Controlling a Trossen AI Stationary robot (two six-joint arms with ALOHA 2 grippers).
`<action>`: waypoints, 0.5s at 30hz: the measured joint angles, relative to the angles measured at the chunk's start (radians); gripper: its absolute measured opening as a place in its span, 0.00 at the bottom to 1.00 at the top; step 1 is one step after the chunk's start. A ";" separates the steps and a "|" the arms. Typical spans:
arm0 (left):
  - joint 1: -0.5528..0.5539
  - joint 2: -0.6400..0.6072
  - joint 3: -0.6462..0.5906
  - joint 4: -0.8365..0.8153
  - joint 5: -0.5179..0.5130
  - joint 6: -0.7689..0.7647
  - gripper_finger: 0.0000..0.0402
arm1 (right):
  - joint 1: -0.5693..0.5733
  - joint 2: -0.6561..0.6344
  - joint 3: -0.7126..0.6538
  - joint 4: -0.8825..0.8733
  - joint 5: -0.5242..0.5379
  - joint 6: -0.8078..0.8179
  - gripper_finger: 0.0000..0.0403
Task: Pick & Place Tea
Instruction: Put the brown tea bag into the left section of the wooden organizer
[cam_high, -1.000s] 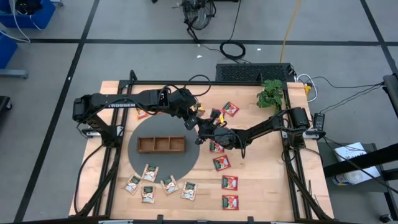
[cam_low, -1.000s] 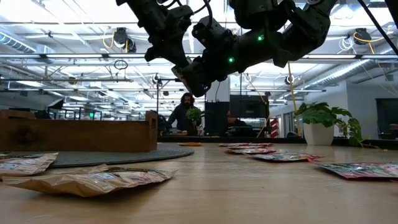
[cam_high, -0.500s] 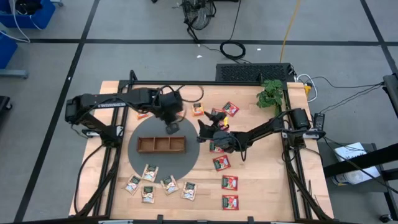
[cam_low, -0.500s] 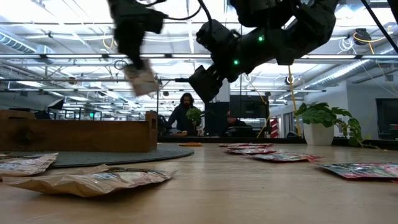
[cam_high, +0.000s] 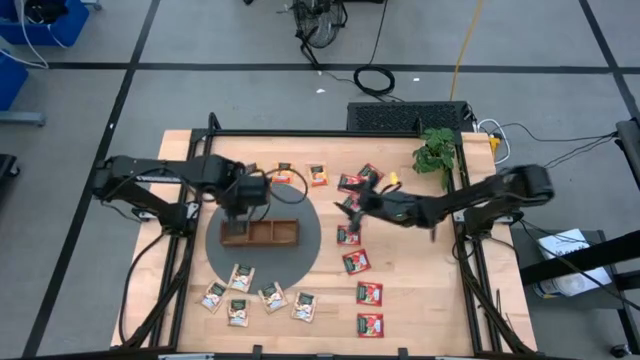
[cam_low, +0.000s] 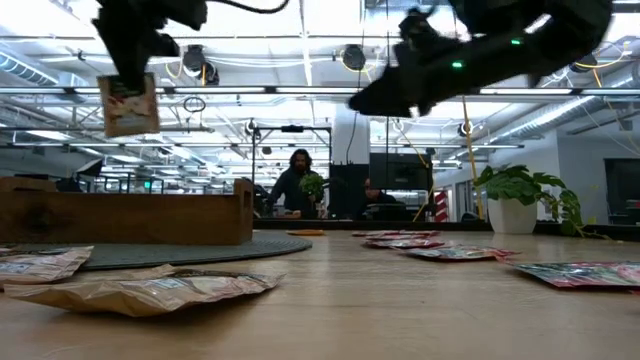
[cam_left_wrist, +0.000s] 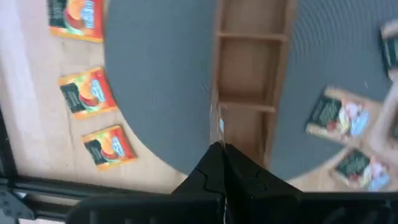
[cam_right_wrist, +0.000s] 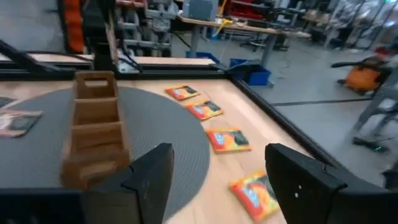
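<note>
Tea packets lie scattered over the table (cam_high: 400, 290): white-and-green ones (cam_high: 240, 277) in a loose cluster near the front edge below the round grey mat (cam_high: 310, 250), red-and-green ones (cam_high: 356, 261) strewn on the right half, and orange-yellow ones (cam_high: 318, 176) toward the back. One packet (cam_low: 128, 104) hangs upright, pinched by its top edge in the left gripper (cam_high: 238, 208), whose fingers are shut tight on it; in the left wrist view it shows only edge-on as a thin pale line (cam_left_wrist: 216, 115) running out from the closed fingertips. The gripper holds it above the left end of the wooden three-compartment tray (cam_high: 260, 233) that sits on the mat. The right gripper (cam_high: 358, 205) is empty with its jaws spread wide, hovering over the red-and-green packets on the right, well clear of the tray. The step in hand looks like dropping the held packet into a compartment. To do it well, the packet's lower edge should be brought squarely over one compartment rather than over a divider or the outer wall; the wrist view suggests the packet lines up roughly with the tray's length, so it may need lowering until the bottom edge is inside the walls before the fingers part. A light, flat packet can flutter or catch a rim if let go from high up, so a low release is safer
</note>
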 joint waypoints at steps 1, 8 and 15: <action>-0.010 -0.001 -0.008 -0.011 0.003 0.011 0.00 | -0.004 -0.039 -0.039 0.017 -0.015 0.003 0.58; -0.065 0.002 -0.123 -0.007 0.047 0.084 0.00 | -0.007 -0.283 -0.293 0.250 -0.023 0.020 0.57; -0.060 0.002 -0.251 0.043 0.076 0.099 0.00 | -0.005 -0.412 -0.397 0.328 -0.049 0.023 0.55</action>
